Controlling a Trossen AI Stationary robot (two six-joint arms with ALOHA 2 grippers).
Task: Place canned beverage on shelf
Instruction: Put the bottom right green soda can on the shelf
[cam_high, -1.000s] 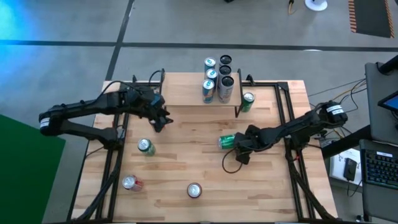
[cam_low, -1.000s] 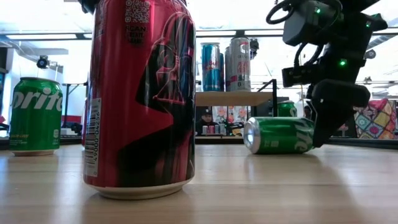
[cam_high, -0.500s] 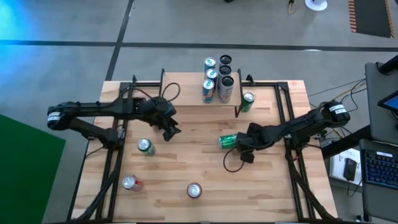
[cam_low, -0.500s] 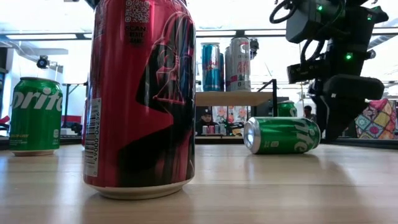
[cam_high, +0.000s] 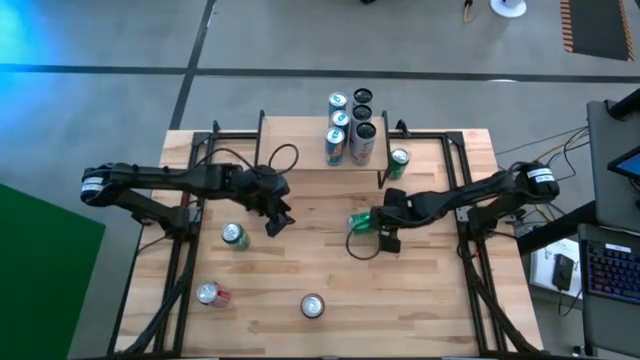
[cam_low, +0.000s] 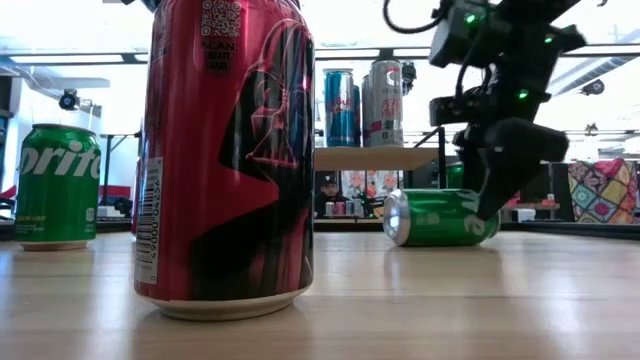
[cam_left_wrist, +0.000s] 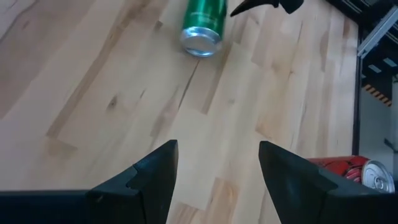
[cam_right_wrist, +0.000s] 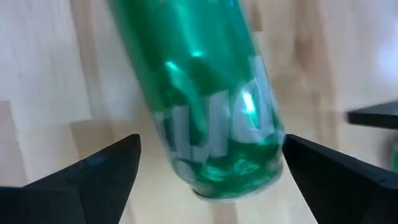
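Note:
A green can (cam_high: 360, 221) lies on its side near the table's middle; it also shows in the low view (cam_low: 440, 217) and the right wrist view (cam_right_wrist: 211, 106). My right gripper (cam_high: 378, 226) (cam_right_wrist: 211, 143) is open, one finger on each side of the can's right end. The shelf (cam_high: 345, 158) (cam_low: 375, 157) stands at the table's far edge with several upright cans (cam_high: 350, 125) on its top. My left gripper (cam_high: 277, 220) (cam_left_wrist: 217, 146) is open and empty above bare wood, left of the lying can (cam_left_wrist: 202, 25). My right gripper points steeply down, its arm reaching in from the table's right, along the can. Its fingers (cam_right_wrist: 102, 165) stand beside the can's sides at its right end (cam_right_wrist: 230, 180). One fingertip (cam_right_wrist: 292, 146) is close to the can's wall; I cannot tell whether it touches. The can lies on the table.
Another green can (cam_high: 398, 163) sits on the table by the shelf's right legs. A green can (cam_high: 234, 236) stands at left of middle, a red can (cam_high: 209, 293) near the front left, and another can (cam_high: 313, 306) (cam_low: 225, 160) at the front middle.
My left gripper has gone toward the table's right and near edge. My right gripper has swung toward the far edge and the lying green can, and now has a finger on each side of it. The can has shifted a little toward the table's left.

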